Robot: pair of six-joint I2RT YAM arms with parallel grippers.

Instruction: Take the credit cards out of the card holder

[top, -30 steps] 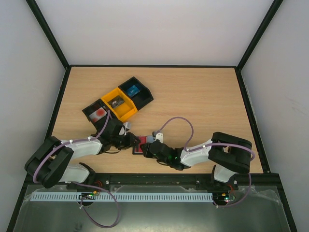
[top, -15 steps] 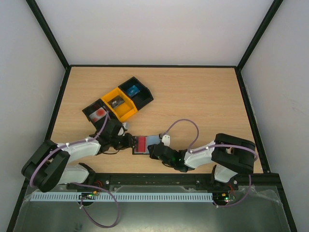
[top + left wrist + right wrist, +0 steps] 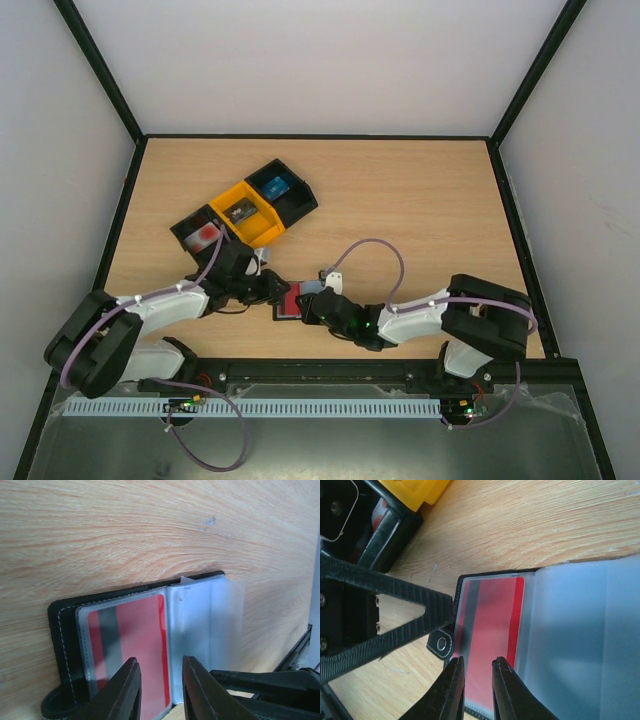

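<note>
Black card holder (image 3: pixel 61 630), red card (image 3: pixel 140 650), yellow bin (image 3: pixel 262 232)

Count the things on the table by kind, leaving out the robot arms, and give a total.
Black bins: 2 (near bin, far bin)
Yellow bin: 1
Card holder: 1
Red card showing in the holder: 1
Flat items in the bins, possibly cards: 3 (red item, dark item, blue item)
Total: 8

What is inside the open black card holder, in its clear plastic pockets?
A red plastic card with a dark stripe shows through one clear pocket of the black stitched card holder. The frosted pockets beside it hide any further cards.
</note>
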